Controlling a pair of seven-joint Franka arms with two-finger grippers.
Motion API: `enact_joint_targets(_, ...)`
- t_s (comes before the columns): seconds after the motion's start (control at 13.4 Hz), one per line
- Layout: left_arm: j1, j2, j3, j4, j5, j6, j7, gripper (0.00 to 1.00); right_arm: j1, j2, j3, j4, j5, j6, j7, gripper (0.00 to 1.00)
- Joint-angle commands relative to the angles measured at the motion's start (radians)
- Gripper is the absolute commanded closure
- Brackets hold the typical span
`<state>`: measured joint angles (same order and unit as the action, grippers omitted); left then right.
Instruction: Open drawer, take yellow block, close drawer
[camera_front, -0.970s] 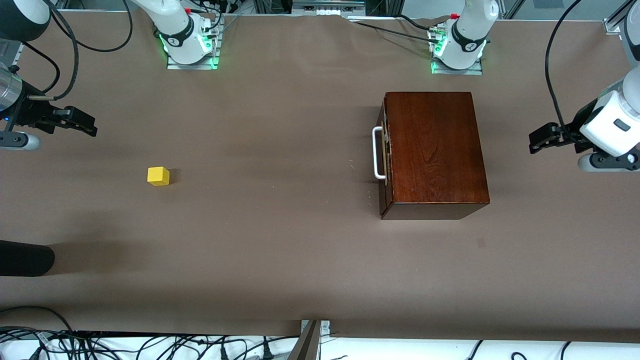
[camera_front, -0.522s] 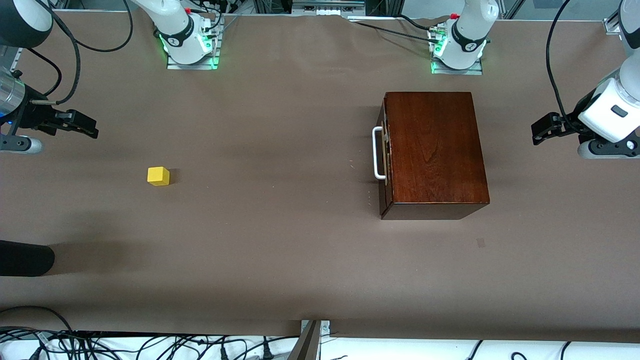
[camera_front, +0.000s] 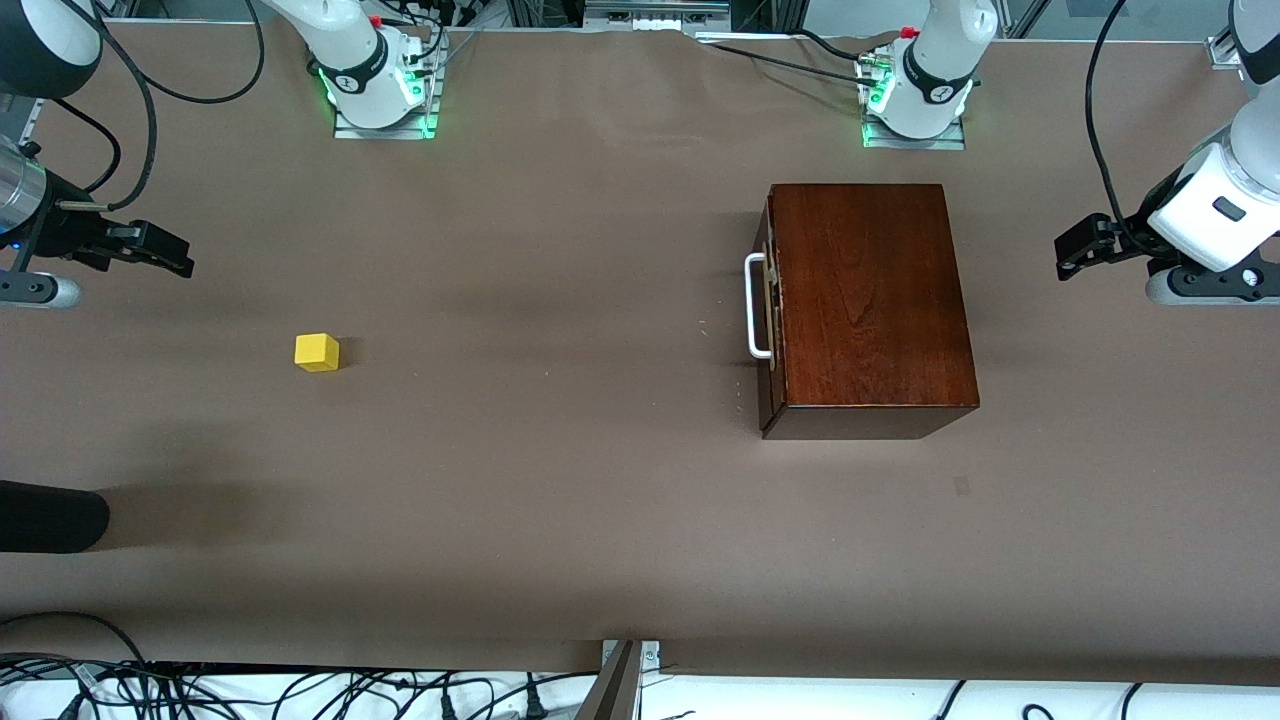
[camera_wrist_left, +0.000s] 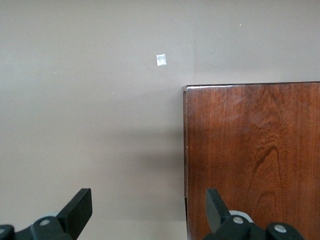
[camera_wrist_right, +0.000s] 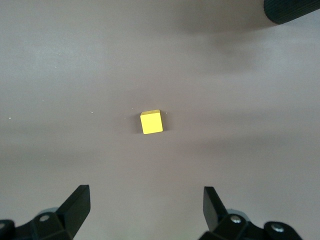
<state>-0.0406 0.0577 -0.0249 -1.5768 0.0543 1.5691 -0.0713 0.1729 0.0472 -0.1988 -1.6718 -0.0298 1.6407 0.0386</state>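
Observation:
The mahogany box stands toward the left arm's end of the table. Its drawer is shut, and the white loop handle faces the right arm's end. The yellow block sits on the bare table toward the right arm's end. My left gripper is open and empty over the table beside the box's end away from the handle. The left wrist view shows the box top. My right gripper is open and empty over the table near the block. The right wrist view shows the block ahead of the fingers.
A black rounded object lies at the table's edge, nearer to the front camera than the block, and it shows in the right wrist view. A small pale mark is on the table near the box. Cables hang along the front edge.
My left gripper has shifted a little toward the robots' bases, beside the box. The right arm has barely moved. The block and box are unmoved.

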Motion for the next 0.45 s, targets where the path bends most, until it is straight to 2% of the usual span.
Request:
enact_joint_targets(0.0,-0.005,-0.027,0.017,-0.028,-0.025,0.022,0.021,0.0,-0.007,-0.006,0.002,-0.008,0.004,0.008,-0.005,0.0)
enact_joint_targets(0.37,-0.007,-0.025,0.016,-0.028,-0.039,0.023,0.013,0.0,-0.007,-0.006,0.002,-0.008,0.004,0.01,-0.005,0.0)
